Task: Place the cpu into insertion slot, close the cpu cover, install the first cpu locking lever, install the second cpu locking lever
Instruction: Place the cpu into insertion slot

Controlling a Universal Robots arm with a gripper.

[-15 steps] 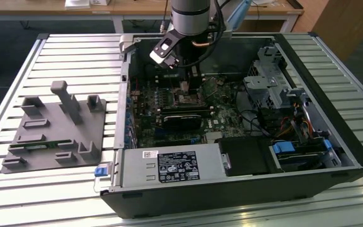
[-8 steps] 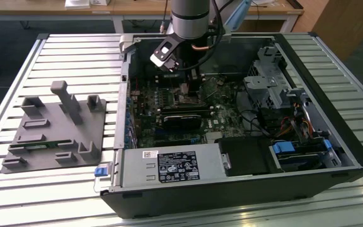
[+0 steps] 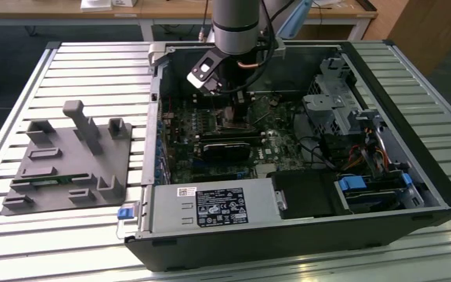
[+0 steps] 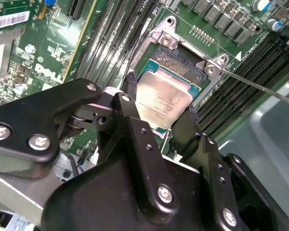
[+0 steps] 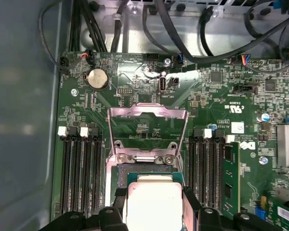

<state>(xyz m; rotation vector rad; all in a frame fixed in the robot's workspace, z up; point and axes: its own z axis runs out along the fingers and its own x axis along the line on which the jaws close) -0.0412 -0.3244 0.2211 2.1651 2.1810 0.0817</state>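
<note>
Second wrist view puts the cpu [image 4: 164, 98], a pale silver-beige square with faint print too small to read, between the two black fingers [image 4: 130, 91] of the gripper [image 4: 161, 100], which pinch it at opposite edges. It sits directly over the insertion slot [image 4: 177, 60], whose dark pin field and silvery rim show past the chip's far edge. Whether the chip is seated or just above the socket I cannot tell.

In the first wrist view the gripper [image 5: 154, 199] is likewise clenched on the cpu [image 5: 154, 207], with a strip of the insertion slot [image 5: 145, 168] bare between chip and hinge. The cpu cover [image 5: 147, 113] stands swung up and open from that hinge, the board visible through its window. In the second wrist view a thin locking lever [image 4: 255, 85] angles away from a corner of the slot, standing free.

Black memory slots [image 5: 82, 173] flank the insertion slot on both sides, all on the green motherboard [image 5: 221, 101], which carries white lettering and logos. Beyond the cover from the slot lies a coin cell battery [image 5: 98, 78]. A white barcode sticker [image 4: 9, 20] sits on a card well apart from the slot.

In the exterior view the gripper [image 3: 237, 117] reaches down into the open computer case [image 3: 288, 247]. Nearer the camera than the slot is the power supply [image 3: 171, 211] with its black printed label. Well apart from the slot, toward the exterior view's left, a grey fixture plate [image 3: 69, 164] lies on the slatted table [image 3: 92, 59].
</note>
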